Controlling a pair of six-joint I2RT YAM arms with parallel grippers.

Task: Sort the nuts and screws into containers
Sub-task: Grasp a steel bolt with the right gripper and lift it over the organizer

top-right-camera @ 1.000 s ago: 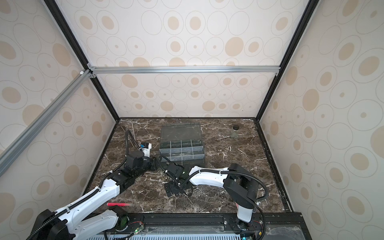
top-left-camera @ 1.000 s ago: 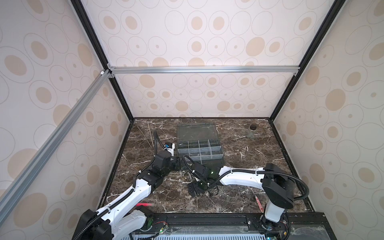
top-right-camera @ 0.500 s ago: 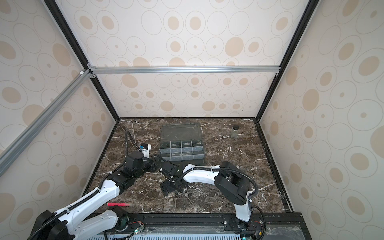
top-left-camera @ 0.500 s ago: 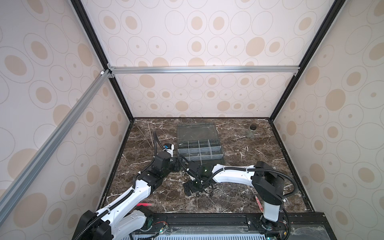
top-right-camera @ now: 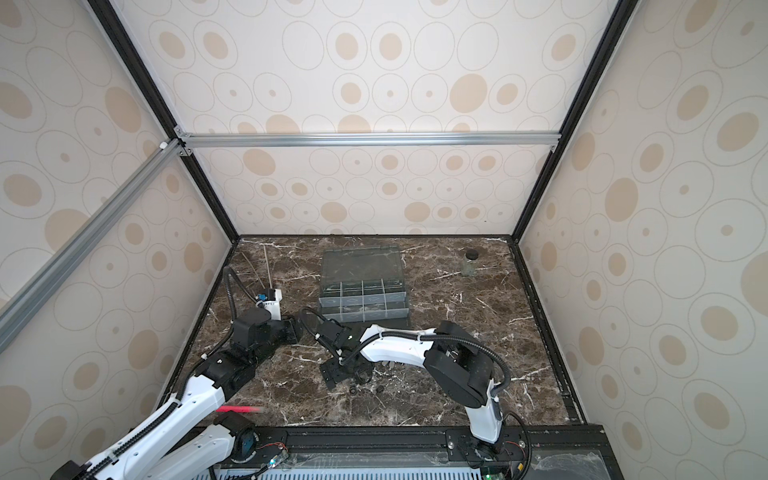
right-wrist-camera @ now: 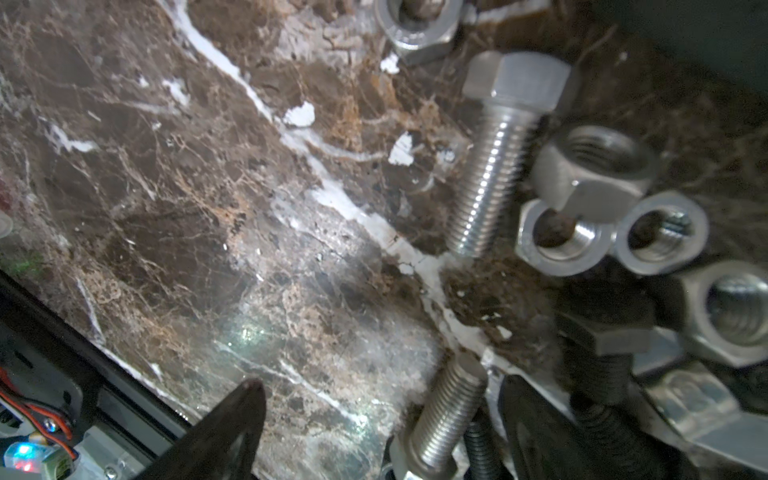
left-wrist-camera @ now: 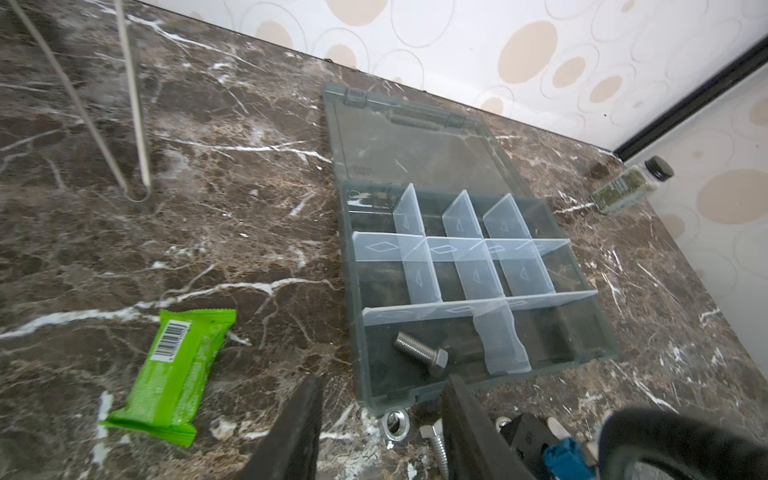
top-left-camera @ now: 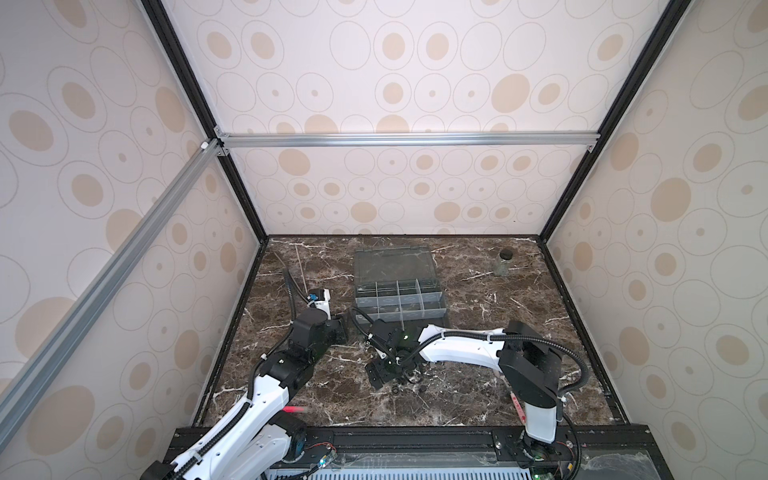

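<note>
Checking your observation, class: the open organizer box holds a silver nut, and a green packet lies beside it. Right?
No: the left wrist view shows the open organizer box holding a silver screw, not a nut. The green packet does lie beside it.

A brown stone counter [top-right-camera: 478, 299] sits between spotted walls. Near the back is a grey box [top-right-camera: 365, 317] with little rooms inside. Its clear lid [top-right-camera: 360, 266] lies open behind it. A small jar [top-right-camera: 471, 266] stands well apart, at the back right. The left tool [top-right-camera: 294, 330] is near the box's front left corner. The right tool [top-right-camera: 334, 374] is low over the counter in front of the box, next to small dark rings [top-right-camera: 353, 391]. Thin sticks [top-right-camera: 267, 266] lie at the back left.
</note>
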